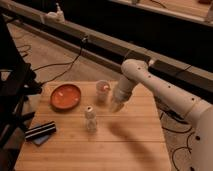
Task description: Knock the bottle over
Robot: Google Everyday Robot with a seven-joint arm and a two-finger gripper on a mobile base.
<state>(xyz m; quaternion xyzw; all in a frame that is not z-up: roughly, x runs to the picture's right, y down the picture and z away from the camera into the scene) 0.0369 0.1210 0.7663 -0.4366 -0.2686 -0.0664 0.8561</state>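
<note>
The bottle (90, 118) is small, slim and whitish with a round pale cap. It stands upright near the middle of the wooden table (125, 145). A pale open cup (102, 90) with reddish contents stands behind it. My gripper (116, 105) hangs from the white arm (160, 90) just right of the cup, above the table, to the right of and behind the bottle, apart from it.
An orange plate (65, 96) lies at the table's back left. A dark flat object on a blue one (41, 132) lies at the left front edge. Black equipment (12, 95) stands left of the table. Cables run on the floor behind.
</note>
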